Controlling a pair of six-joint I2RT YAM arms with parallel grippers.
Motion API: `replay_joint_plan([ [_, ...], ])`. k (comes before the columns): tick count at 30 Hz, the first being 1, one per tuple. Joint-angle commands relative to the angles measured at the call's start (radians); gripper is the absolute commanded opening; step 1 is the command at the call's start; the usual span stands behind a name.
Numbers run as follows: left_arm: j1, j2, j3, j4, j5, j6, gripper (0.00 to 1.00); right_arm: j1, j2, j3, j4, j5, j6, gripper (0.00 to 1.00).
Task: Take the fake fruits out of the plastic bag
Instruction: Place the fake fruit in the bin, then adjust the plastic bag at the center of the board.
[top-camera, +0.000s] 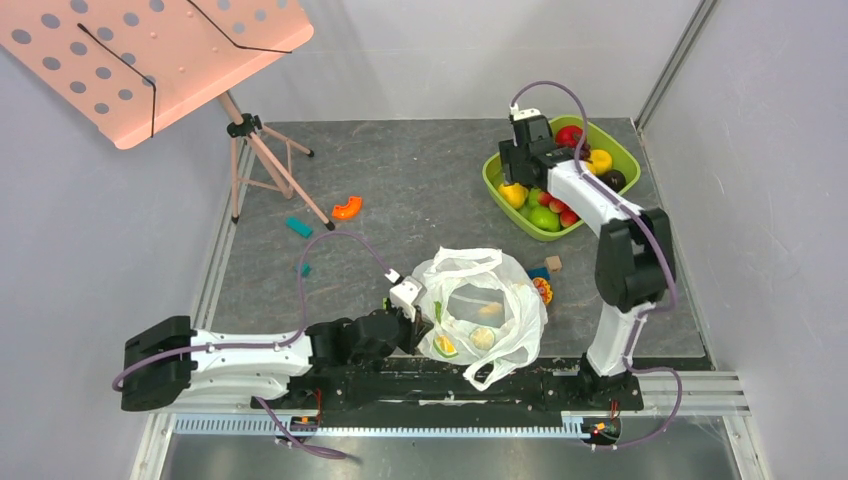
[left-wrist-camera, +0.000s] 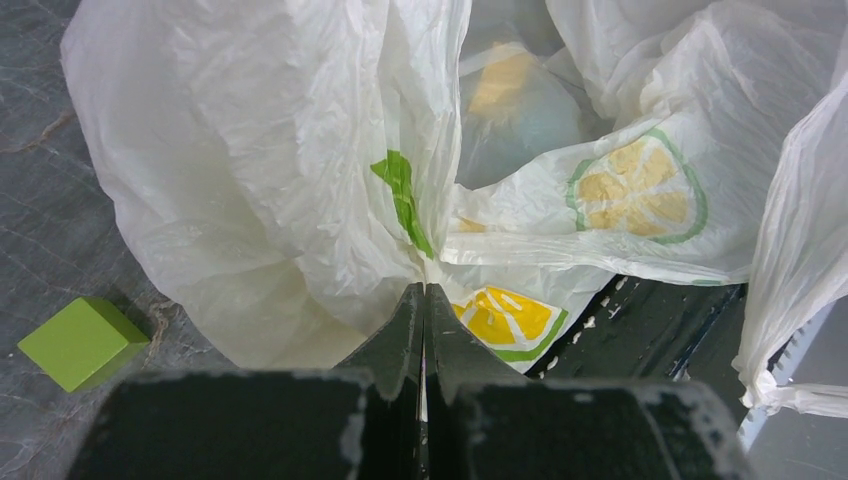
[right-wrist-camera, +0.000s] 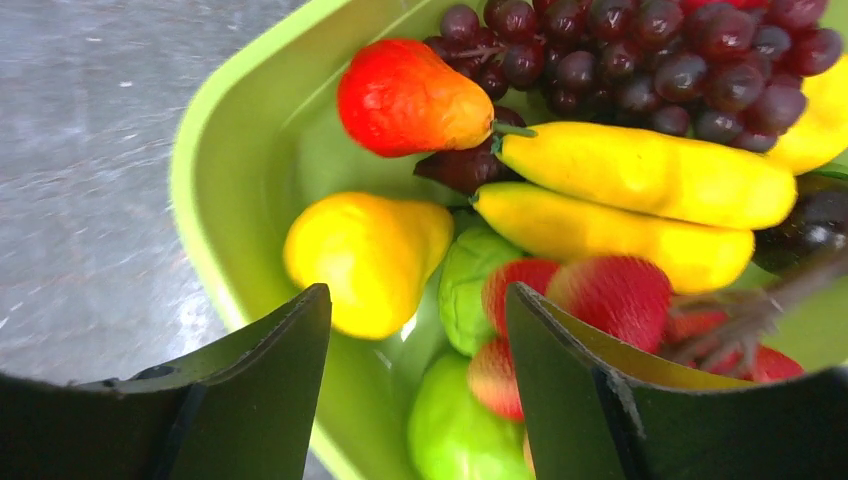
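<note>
Nearest the bases, the left gripper (left-wrist-camera: 425, 300) is pinching its two dark, scuffed fingers fully together on a gathered fold of the plastic bag (left-wrist-camera: 260, 180), and the thin film is disappearing into the seam between them. The bag is lying on the near middle of the dark, mottled table (top-camera: 420, 170), just ahead of the mounting rail. It is crinkled and milky, with lemon-slice prints and a green streak showing on its skin. Its mouth is gaping upward, with one loop handle lying toward the far side and the other trailing over the near rail, so its long axis is running roughly near to far. Inside, only pale yellow rounded shapes are showing, blurred by the film, and the number of fake fruits, if any, cannot be told. A matte green block (left-wrist-camera: 80, 340) is sitting on the table near the bag's edge. Farther off at the right, the right gripper (right-wrist-camera: 418, 295) is hanging with its jaws spread wide and gripping nothing. It is hovering above the glossy lime-green tray (right-wrist-camera: 230, 150), where a yellow pear shape (right-wrist-camera: 365, 255), a red-and-yellow piece (right-wrist-camera: 410, 95), smooth bananas (right-wrist-camera: 650, 170) and dark beaded grapes (right-wrist-camera: 620, 60) are lying heaped, the tray's right side being cut off. At the far left a pink perforated music stand (top-camera: 150, 60) is standing on its tripod.
</note>
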Motion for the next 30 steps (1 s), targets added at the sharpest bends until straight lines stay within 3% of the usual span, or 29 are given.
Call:
replay_joint_plan([
  [1,0.001,-0.07,0.013,-0.025,-0.038,-0.023,0.02,0.028,-0.244,-0.097,0.04,-0.061,-0.007,0.68],
  [6,0.001,-0.116,0.05,-0.076,-0.022,0.019,0.02,0.101,-0.504,-0.292,0.034,-0.141,0.034,0.7],
  [11,0.001,-0.09,0.133,-0.127,0.022,0.08,0.02,0.184,-0.722,-0.468,-0.094,-0.261,0.088,0.73],
  [15,0.0,-0.061,0.197,-0.126,0.068,0.111,0.02,0.191,-0.948,-0.661,-0.088,-0.283,0.169,0.74],
  [20,0.0,0.024,0.262,-0.08,0.109,0.141,0.02,0.191,-1.159,-0.754,-0.087,-0.473,0.18,0.7],
  [26,0.0,0.182,0.296,0.028,0.133,0.117,0.02,0.19,-1.31,-0.846,0.068,-0.804,0.265,0.56],
  [30,0.001,0.256,0.287,0.096,0.138,0.087,0.02,0.192,-1.307,-0.916,0.067,-0.852,0.318,0.32],
])
